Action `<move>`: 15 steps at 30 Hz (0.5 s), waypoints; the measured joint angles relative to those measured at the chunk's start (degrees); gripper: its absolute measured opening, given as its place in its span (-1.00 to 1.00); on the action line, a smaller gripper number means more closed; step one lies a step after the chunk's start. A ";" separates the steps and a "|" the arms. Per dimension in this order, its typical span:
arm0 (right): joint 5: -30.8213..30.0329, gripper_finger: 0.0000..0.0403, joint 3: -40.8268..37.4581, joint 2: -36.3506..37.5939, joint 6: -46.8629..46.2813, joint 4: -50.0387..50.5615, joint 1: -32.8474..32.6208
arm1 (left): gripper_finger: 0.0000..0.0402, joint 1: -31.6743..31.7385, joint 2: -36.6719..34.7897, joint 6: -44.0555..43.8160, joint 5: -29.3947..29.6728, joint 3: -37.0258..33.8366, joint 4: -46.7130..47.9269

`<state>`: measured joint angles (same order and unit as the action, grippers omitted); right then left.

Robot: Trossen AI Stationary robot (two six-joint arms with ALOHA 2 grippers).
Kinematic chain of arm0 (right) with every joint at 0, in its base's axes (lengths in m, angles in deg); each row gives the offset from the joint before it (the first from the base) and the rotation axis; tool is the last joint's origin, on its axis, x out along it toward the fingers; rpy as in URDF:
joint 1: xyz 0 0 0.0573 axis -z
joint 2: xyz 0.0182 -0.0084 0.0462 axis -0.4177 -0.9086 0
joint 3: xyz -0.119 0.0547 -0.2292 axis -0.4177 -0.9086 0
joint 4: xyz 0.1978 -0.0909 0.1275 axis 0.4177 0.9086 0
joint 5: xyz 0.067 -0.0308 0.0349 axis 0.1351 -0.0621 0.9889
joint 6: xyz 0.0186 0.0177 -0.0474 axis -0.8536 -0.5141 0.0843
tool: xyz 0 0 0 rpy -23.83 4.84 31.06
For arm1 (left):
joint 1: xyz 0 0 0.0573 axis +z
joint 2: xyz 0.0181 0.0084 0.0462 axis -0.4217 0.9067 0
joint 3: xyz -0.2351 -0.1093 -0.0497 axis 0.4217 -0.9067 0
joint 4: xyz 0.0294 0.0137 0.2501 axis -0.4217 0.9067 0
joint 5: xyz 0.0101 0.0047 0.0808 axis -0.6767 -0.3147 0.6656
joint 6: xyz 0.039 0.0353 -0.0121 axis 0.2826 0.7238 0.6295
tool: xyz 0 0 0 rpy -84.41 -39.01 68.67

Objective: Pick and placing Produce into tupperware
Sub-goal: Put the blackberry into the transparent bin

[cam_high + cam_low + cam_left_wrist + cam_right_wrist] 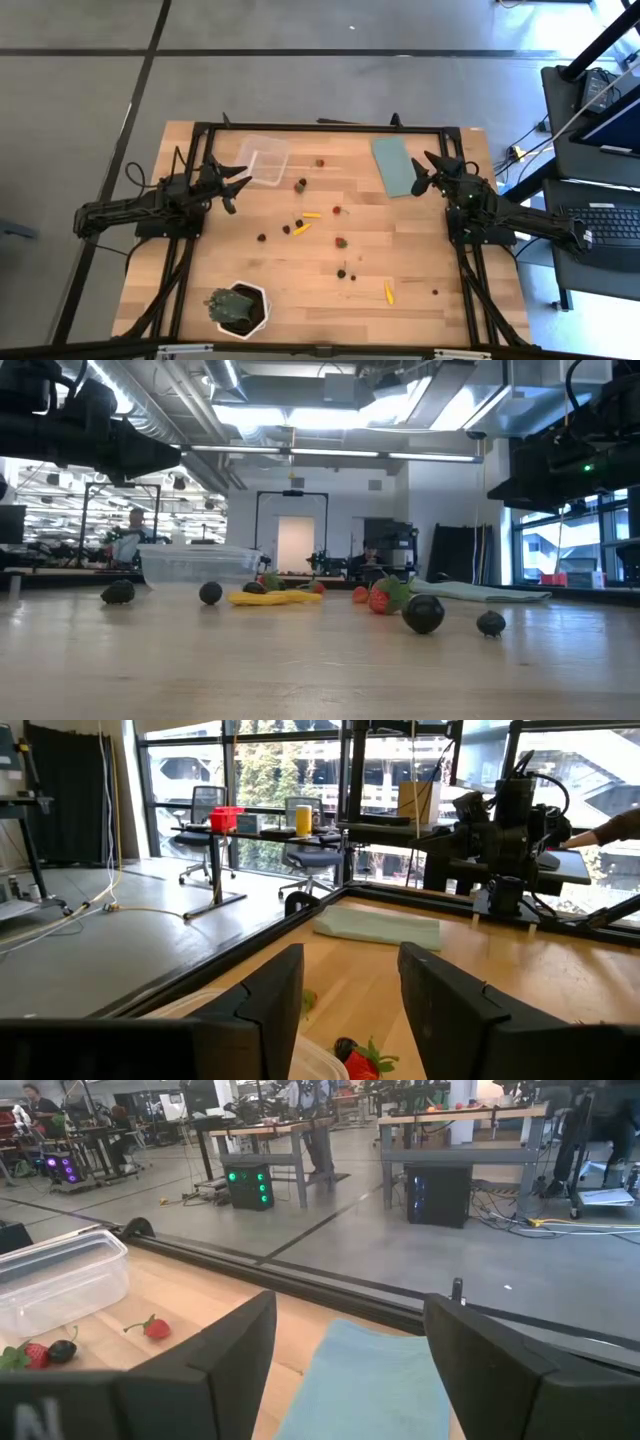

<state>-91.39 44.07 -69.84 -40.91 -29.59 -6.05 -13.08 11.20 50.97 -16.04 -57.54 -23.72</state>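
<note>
Nothing has gone into the tupperware (265,158) yet, as far as you can see: the clear tub looks empty at the far left of the bench (420,290), and the produce (300,226) lies scattered across the middle, well apart from both arms. You are at the very start, I judge. Your left hand (238,186) hovers just beside the tub with its fingers partly open and nothing between them. Your right hand (424,173) waits over the teal cloth (395,165), also partly open and empty. Next you need to pick one piece, perhaps the strawberry (320,162) near the tub, lower over it and close gently; these pieces are tiny and may roll.
</note>
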 joint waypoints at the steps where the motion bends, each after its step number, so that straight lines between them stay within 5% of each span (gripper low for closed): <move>1: 0.01 0.26 0.01 -0.01 0.00 -0.01 0.00 | -0.21 0.00 0.00 0.01 0.00 0.00 0.00; 15: 0.00 0.26 0.01 0.00 0.00 0.00 0.00 | -0.23 0.00 0.00 0.01 0.00 -0.02 0.02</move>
<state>-91.39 44.08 -69.83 -40.91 -29.59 -6.05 -13.08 11.20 50.99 -16.04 -57.56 -23.70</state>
